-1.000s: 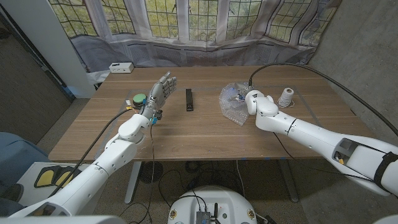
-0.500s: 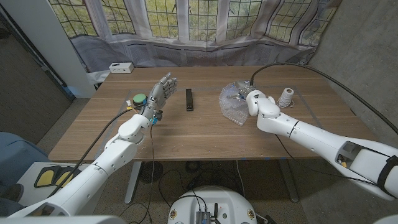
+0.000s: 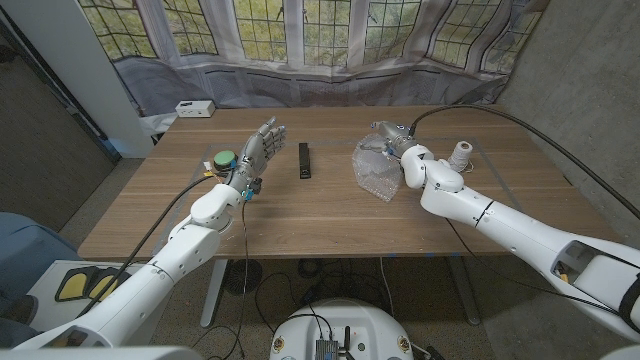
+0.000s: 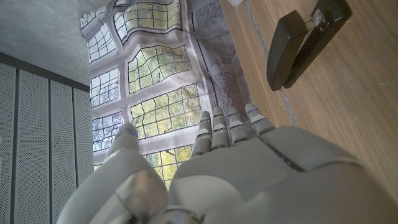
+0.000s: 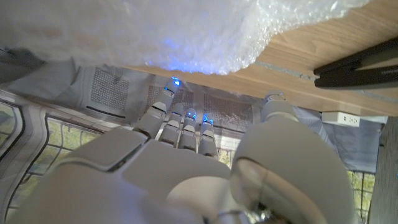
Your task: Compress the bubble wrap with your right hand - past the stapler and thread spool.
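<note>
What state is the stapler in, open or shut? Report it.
Shut. The stapler lies flat on the table, its arm down along the base in the head view.

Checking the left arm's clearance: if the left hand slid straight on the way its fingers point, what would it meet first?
Probably nothing on the table: the left hand points at the far edge, with the stapler off to its side. Past the edge hangs the curtain; depth is uncertain.
</note>
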Controlling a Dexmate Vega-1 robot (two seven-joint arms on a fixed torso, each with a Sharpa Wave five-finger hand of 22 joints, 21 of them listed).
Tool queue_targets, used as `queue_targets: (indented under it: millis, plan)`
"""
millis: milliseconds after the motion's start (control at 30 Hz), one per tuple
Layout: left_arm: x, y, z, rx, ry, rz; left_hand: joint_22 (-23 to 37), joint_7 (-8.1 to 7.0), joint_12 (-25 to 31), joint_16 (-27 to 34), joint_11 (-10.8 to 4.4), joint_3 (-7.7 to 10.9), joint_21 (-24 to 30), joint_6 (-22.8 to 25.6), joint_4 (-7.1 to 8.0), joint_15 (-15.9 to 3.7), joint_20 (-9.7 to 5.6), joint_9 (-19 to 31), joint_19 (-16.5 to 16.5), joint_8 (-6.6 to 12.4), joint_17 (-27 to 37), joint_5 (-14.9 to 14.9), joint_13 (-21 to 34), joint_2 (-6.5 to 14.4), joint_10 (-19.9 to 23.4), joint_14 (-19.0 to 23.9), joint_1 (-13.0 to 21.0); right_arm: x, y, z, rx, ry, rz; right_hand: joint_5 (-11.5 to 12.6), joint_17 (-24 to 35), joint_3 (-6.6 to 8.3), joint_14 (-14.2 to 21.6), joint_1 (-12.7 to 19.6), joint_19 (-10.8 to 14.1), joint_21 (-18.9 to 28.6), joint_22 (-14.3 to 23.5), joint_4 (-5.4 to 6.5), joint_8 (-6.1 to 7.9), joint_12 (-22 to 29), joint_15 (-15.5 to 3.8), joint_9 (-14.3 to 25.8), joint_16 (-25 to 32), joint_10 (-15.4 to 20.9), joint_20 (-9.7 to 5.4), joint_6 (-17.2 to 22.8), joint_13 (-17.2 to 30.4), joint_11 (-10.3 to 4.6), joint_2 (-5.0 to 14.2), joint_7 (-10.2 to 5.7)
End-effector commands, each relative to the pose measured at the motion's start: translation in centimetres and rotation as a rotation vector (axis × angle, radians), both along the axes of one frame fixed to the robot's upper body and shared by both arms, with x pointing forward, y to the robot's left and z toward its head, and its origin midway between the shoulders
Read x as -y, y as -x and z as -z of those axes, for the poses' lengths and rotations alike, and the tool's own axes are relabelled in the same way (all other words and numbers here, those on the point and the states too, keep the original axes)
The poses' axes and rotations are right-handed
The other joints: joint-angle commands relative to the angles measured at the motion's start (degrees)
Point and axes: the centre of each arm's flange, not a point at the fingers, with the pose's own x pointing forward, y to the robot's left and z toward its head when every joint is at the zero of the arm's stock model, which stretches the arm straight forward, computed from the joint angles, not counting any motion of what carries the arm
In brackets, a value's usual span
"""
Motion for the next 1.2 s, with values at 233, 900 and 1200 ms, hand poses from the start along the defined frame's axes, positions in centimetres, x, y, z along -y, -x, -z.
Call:
queue_targets:
  millis: [233,900,1200]
  plan:
    - [-0.5,0.2,-0.4,0.001,-0.022,0.001,0.18,-0.01,0.11,0.26,0.14,0.37,0.45,0.29,0.01,0.02,0.07,0.16,0.19,-0.07,0.1,-0.15,0.14,0.28,0.45,0.42,0.15,1.3,2.9,-1.0,0.122,-0.267,-0.23,-0.11,-0.61,0.26,0.23,-1.19,0.17,-0.97,0.14,0.2,1.16,0.2,-0.05,0.22,0.17,0.25,-0.25,2.73,-0.06,0.17,0.43,-0.71]
    - [-1.3,0.1,-0.9,0.023,-0.038,0.021,0.17,-0.08,-0.05,0.18,0.46,0.39,0.43,-0.47,-0.03,0.03,-0.25,0.16,0.24,-0.34,0.1,-0.17,0.14,0.25,0.18,0.41,0.21,2.7,3.2,-1.4,0.13,-0.631,-0.555,-0.34,-1.39,0.6,-0.34,-2.43,0.52,-2.33,0.09,0.09,0.0,0.11,0.83,0.03,0.24,-0.24,-0.99,-1.15,-0.14,1.03,1.19,2.73]
    - [-1.8,0.0,-1.4,0.035,-0.049,0.044,0.17,-0.12,-0.1,0.12,0.35,0.4,0.42,-0.63,-0.05,0.02,-0.27,0.16,0.26,-0.37,0.1,-0.18,0.13,0.25,0.1,0.33,0.24,3.3,3.3,-1.5,0.126,-0.726,-0.624,-0.49,-1.75,-0.24,-0.93,-4.28,-0.88,-3.73,0.07,0.36,1.27,0.34,1.34,-0.01,0.2,0.32,-0.67,1.86,-0.17,1.53,0.34,3.01]
